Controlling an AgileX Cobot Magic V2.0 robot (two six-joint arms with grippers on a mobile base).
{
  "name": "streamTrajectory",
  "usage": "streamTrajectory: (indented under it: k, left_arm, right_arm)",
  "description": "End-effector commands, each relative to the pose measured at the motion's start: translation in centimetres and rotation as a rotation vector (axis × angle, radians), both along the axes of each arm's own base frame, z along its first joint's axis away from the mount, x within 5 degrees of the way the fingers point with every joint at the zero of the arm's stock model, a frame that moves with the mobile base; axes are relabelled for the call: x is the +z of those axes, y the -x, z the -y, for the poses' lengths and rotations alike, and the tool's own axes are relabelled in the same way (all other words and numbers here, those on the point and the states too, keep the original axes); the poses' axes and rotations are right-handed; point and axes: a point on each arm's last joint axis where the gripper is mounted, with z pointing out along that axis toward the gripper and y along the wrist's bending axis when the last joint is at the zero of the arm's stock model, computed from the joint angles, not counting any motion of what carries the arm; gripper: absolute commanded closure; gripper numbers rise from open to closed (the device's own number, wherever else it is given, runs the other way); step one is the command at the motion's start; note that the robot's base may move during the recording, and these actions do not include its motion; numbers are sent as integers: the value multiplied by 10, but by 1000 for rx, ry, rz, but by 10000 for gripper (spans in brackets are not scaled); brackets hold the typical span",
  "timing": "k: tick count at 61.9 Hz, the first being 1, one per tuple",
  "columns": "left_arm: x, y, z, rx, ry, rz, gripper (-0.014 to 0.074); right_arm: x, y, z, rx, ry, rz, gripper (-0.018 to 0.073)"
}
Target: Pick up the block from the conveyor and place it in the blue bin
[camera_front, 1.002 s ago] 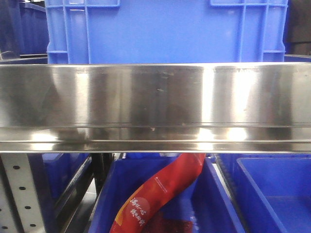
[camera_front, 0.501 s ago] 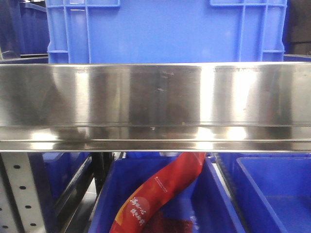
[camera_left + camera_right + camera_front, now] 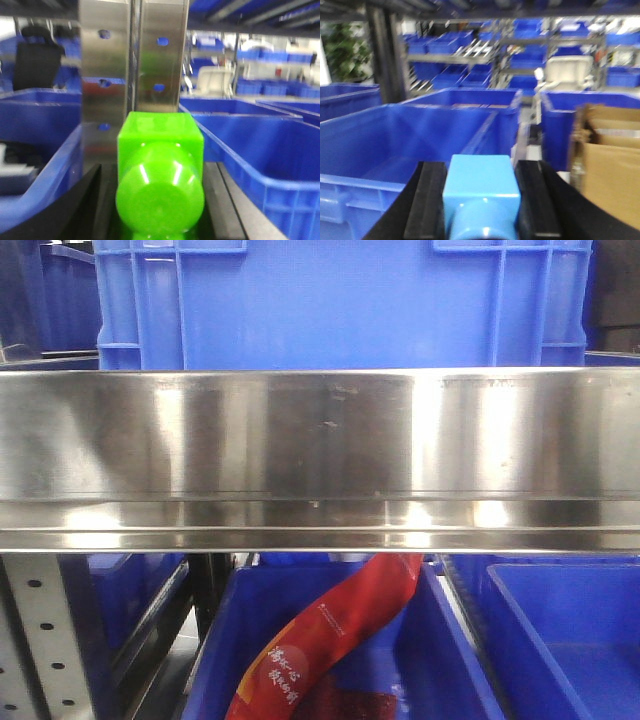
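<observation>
A bright green block (image 3: 160, 132) fills the middle of the left wrist view. My left gripper (image 3: 156, 169) is shut on it, a black finger against each side. It hangs in front of a steel post (image 3: 132, 60), between two blue bins (image 3: 260, 145). In the right wrist view my right gripper (image 3: 481, 166) is shut on a light blue block (image 3: 480, 180), above the near wall of a large blue bin (image 3: 420, 135). The conveyor is out of view, and neither gripper shows in the front view.
A wide steel rail (image 3: 320, 460) crosses the front view with a blue crate (image 3: 340, 300) behind it. Below, a blue bin (image 3: 215, 640) holds a red package (image 3: 330, 640); another bin (image 3: 570, 630) sits at the right. A cardboard box (image 3: 610, 150) stands right of my right gripper.
</observation>
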Motion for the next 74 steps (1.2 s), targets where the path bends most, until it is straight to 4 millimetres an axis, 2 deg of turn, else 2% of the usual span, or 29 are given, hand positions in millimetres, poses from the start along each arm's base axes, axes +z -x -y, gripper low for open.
streamTrajectory:
  k: [1,9,28,36,43,48,52,56,63,65,70,74]
  left_arm:
    - [20,-24,6,-44,6,-26,707]
    - [34,-59,26,-150,-47,-76,707]
    - [41,-132,104,-400,-104,-170,707]
    - [39,-165,133,-439,-116,-198,707]
    - [30,-193,149,-442,-120,-229,707]
    - [21,-209,157,-443,-123,-253,702]
    - [14,-215,161,-448,-109,-280,639]
    - [7,-218,163,-450,-118,-311,519]
    - [2,-221,164,-451,-124,-334,320]
    - [2,-221,164,-451,-124,-334,279]
    - [2,-221,164,-450,-122,-327,243]
    - [3,-221,164,-449,-120,-318,243]
  right_arm:
    - [7,-22,-6,32,2,-28,722]
    - [20,-55,-18,79,6,-62,722]
    - [40,-126,-51,168,15,-103,722]
    - [36,-156,-59,170,20,-136,722]
    - [27,-179,-65,169,25,-167,722]
    - [13,-195,-69,168,32,-210,715]
    - [3,-203,-71,169,38,-247,659]
    - [-3,-208,-72,171,42,-271,553]
    - [-7,-211,-73,170,42,-281,267]
    - [-8,-212,-73,170,42,-283,211]
    - [-10,-214,-74,170,43,-287,93]
    - [-10,-214,-74,170,43,-287,70]
